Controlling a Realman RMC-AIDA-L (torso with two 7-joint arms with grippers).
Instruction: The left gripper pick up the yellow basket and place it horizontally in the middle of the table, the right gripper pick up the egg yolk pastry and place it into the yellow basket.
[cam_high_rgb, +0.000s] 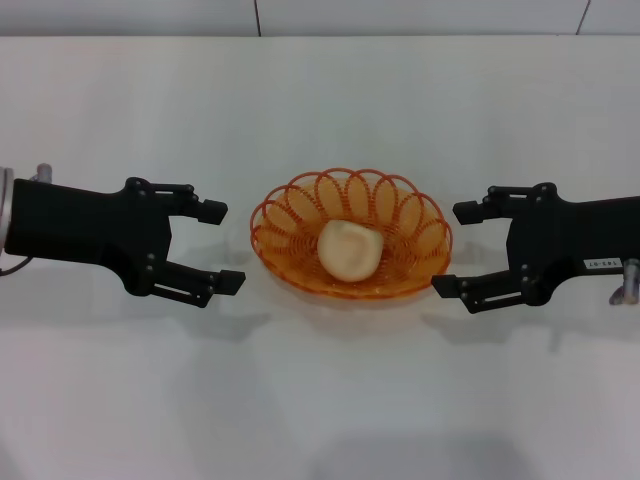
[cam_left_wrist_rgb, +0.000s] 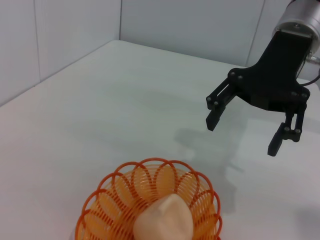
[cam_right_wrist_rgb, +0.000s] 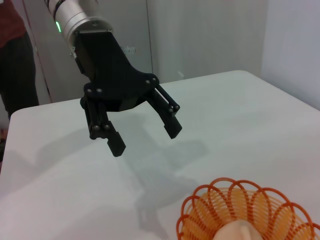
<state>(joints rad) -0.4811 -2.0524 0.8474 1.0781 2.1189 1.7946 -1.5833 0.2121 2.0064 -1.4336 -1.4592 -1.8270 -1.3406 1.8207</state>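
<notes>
Count: one basket (cam_high_rgb: 351, 243), one pastry (cam_high_rgb: 349, 249), two claws, all on or over one white table (cam_high_rgb: 320, 400).

The yellow basket sits in the middle of the table, long axis running side to side in the head view, resting flat on its base. The pastry lies inside it, at the centre of the bowl, touching the wire coils beneath; its pale dome rises to about the height of the scalloped rim. The left wrist view shows the same pair from one end of the basket (cam_left_wrist_rgb: 150, 205), with the pastry (cam_left_wrist_rgb: 164, 220) inside the loops.

Left gripper (cam_high_rgb: 222, 246): jaws spread wide, nothing between them and nothing touched. It hangs just beside the basket's left end, apart from the rim, fingers pointing toward the basket. In the right wrist view the left gripper (cam_right_wrist_rgb: 145, 135) is seen above the table with both fingers clear of any object; its shadow falls on the tabletop below.

Right gripper (cam_high_rgb: 456, 249): jaws likewise spread wide and empty. It hangs just beside the basket's right end, a small gap between its lower fingertip and the rim. The left wrist view shows the right gripper (cam_left_wrist_rgb: 243, 134) raised off the table, beyond the basket.

The basket lies between the two claws, touched by neither.
</notes>
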